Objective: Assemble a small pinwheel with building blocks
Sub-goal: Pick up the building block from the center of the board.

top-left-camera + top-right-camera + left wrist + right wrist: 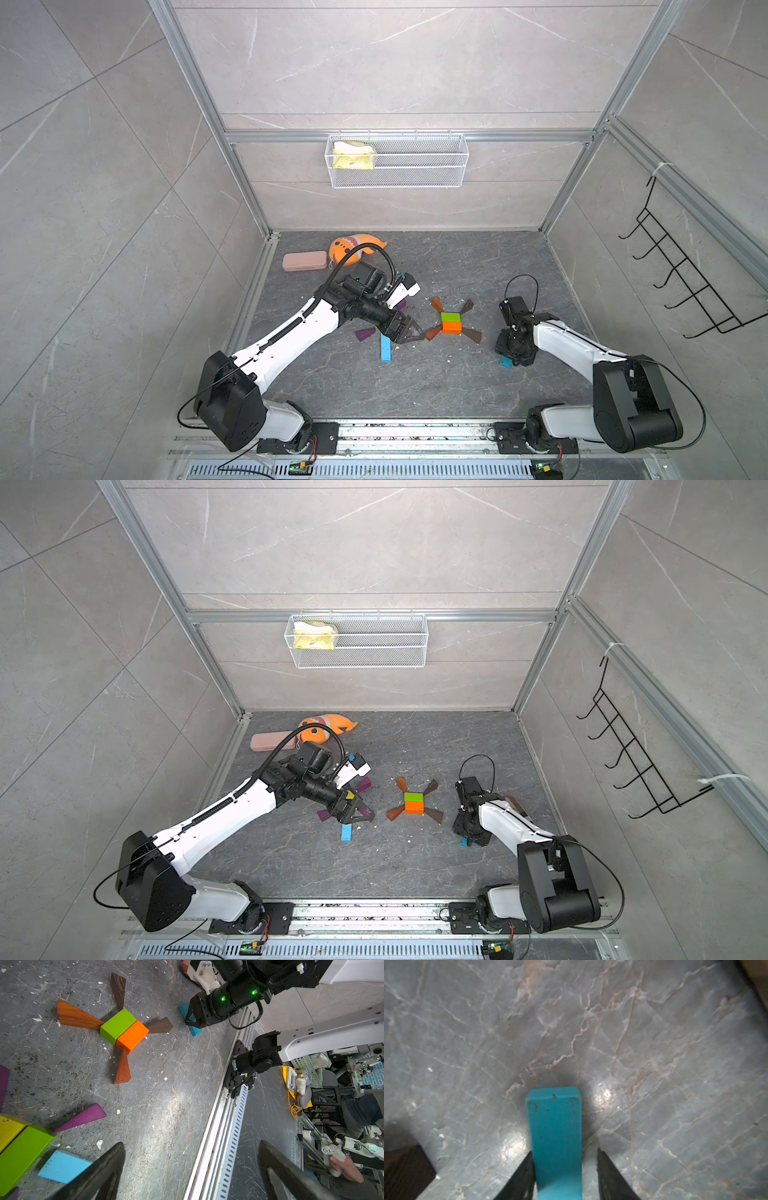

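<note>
In both top views a pinwheel lies mid-floor: a green brick [451, 317] [413, 797] against an orange brick [452, 327], with orange and brown wedges [436, 304] fanning from the corners. My left gripper [417, 332] [192, 1144] hangs wide open and empty just left of it, over a second cluster: green brick [22, 1155], yellow brick [8, 1128], purple wedge [83, 1118], light-blue bar [386, 348]. My right gripper [564, 1152] points down astride a teal-blue bar [555, 1126] [505, 362] lying on the floor. One finger touches the bar; a gap shows at the other.
A pink oblong case [304, 262] and an orange plush shark [353, 249] lie at the back left. A wire basket [397, 160] hangs on the rear wall, a black hook rack [681, 282] on the right wall. An aluminium rail [415, 432] runs along the front.
</note>
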